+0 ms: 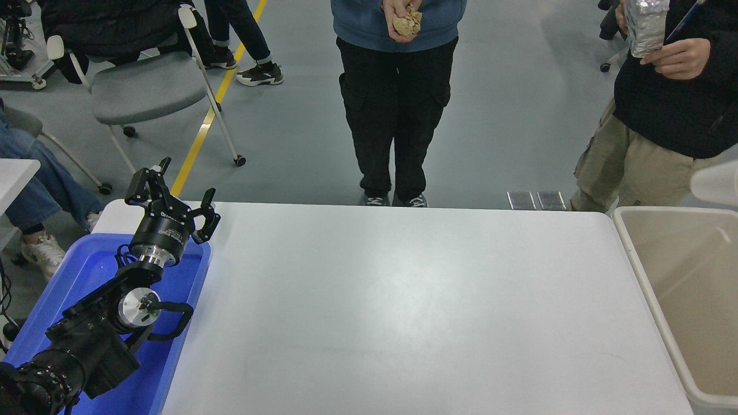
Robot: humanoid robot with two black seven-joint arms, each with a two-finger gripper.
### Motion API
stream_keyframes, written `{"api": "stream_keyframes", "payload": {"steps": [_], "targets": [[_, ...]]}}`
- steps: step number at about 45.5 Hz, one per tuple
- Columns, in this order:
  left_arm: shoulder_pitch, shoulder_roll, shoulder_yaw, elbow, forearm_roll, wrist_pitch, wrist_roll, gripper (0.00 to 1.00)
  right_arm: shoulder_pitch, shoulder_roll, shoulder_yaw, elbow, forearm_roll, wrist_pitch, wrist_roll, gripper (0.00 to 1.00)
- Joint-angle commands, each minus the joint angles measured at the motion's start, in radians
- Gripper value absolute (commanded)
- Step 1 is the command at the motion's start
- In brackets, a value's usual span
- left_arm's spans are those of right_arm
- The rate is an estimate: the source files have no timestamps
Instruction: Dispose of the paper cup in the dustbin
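Only the white outer side of the paper cup (718,181) shows, at the right edge of the head view, up in the air over the far end of the dustbin (640,271). The beige bin stands against the table's right side and looks empty inside. My right gripper is out of the picture, so what holds the cup is hidden. My left gripper (171,196) is open and empty, parked at the lower left above the blue tray (86,271).
A person in a blue top holds a crumpled brown paper ball (407,23) at the far side. A second person at the top right holds a crinkled clear plastic bag (647,23). A grey chair (144,86) stands on the floor at the back left.
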State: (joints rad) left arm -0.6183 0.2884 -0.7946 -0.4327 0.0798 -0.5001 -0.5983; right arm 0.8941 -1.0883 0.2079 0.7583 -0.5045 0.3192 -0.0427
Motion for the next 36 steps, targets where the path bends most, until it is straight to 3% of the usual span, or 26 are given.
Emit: {"api": "stream_keyframes", "payload": {"steps": [1,10,22,36], "targets": [[0.0,0.0,0.0,0.0,0.0,0.0,0.0,1.0,-0.145,0.106,0.007,-0.145,0.162,-0.112,0.004,0.0],[0.0,0.0,0.0,0.0,0.0,0.0,0.0,1.0,-0.199,0.235,0.008,-0.336,0.211,-0.178,0.004,0.0],[0.0,0.0,0.0,0.0,0.0,0.0,-0.001,1.0,-0.227,0.468,0.002,-0.678,0.213,-0.178,0.006,0.0],[0.0,0.0,0.0,0.0,0.0,0.0,-0.001,1.0,-0.236,0.588,-0.004,-0.778,0.213,-0.241,0.006,0.0]]}}
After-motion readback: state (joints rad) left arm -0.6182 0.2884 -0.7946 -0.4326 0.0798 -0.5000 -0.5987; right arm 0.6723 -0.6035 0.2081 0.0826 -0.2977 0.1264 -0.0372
